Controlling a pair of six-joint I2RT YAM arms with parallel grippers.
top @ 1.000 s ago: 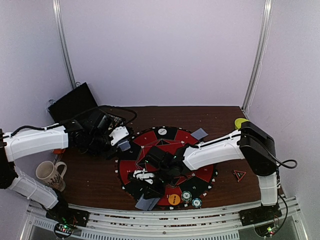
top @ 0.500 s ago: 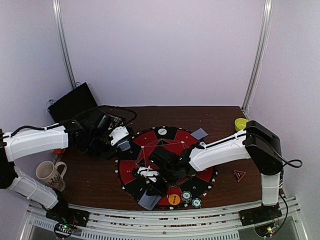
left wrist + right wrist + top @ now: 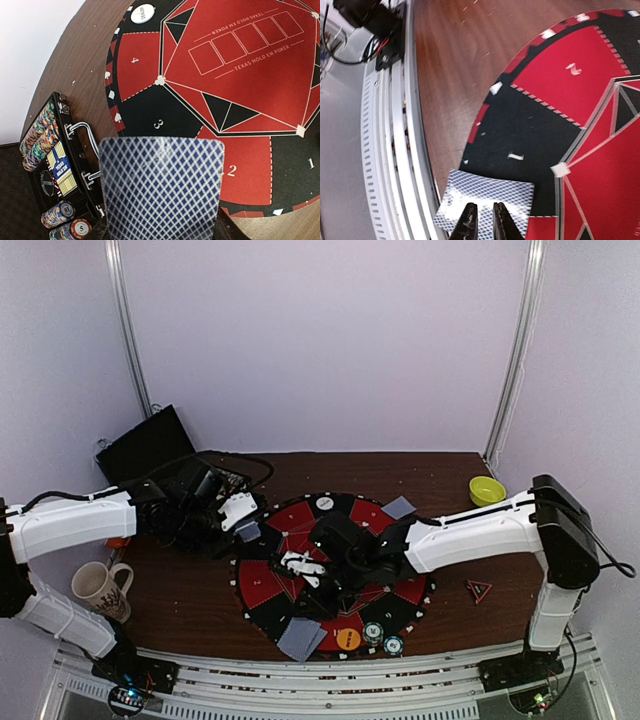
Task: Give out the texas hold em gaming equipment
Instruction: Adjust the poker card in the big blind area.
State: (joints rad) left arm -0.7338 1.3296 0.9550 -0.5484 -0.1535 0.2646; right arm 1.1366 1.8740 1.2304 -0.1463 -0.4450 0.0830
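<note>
My left gripper (image 3: 246, 524) is shut on a playing card (image 3: 161, 187) with a blue diamond back, held over the left edge of the round red-and-black poker mat (image 3: 262, 585). My right gripper (image 3: 300, 568) hovers over the mat. Its jaws are a narrow gap apart and empty (image 3: 485, 209). Just beyond them a card (image 3: 487, 199) lies flat across the mat's front edge, also seen from above (image 3: 300, 638). Another card (image 3: 398, 507) lies at the mat's far right. An orange button (image 3: 348, 638) and two chip stacks (image 3: 373, 632) sit at the front. A white button (image 3: 142, 12) lies at the far rim.
An open black chip case (image 3: 50, 165) with rows of chips stands at the back left. A white mug (image 3: 100, 588) is at the front left, a yellow bowl (image 3: 487, 489) at the back right. A small red triangle (image 3: 478, 588) lies to the right. A metal rail (image 3: 395, 150) runs along the front.
My right gripper has drawn back from the mat's front edge toward its middle, leaving the card lying at the front. The left arm and its card have not moved.
</note>
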